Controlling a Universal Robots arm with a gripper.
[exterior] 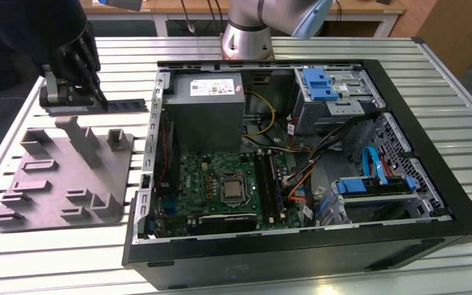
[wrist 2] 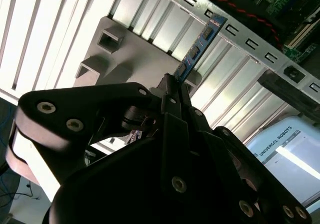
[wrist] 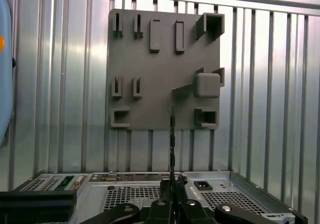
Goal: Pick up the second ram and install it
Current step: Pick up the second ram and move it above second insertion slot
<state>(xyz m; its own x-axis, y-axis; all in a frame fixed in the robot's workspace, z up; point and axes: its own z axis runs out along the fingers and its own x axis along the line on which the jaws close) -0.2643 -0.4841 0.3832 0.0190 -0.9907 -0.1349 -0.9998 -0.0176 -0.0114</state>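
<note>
In the exterior view my gripper [exterior: 78, 98] hangs above the slatted table, beyond the grey fixture [exterior: 64, 178] and on the exterior view's left of the open computer case [exterior: 416, 123]. It is shut on the second ram [exterior: 129, 105], a thin dark strip sticking out sideways toward the case. In the second wrist view the ram [wrist 2: 197, 47] juts from the closed gripper [wrist 2: 175, 84], with the fixture [wrist 2: 135, 49] behind it. In the first wrist view the ram [wrist: 172, 134] shows edge-on, rising from the gripper [wrist: 172, 184] over the fixture [wrist: 165, 69].
Inside the case lie the green motherboard [exterior: 211, 184] with its memory slots [exterior: 270, 184], a grey power supply [exterior: 207, 104], blue drive bays [exterior: 326, 86] and loose cables [exterior: 302, 166]. The arm's base [exterior: 248, 31] stands behind the case.
</note>
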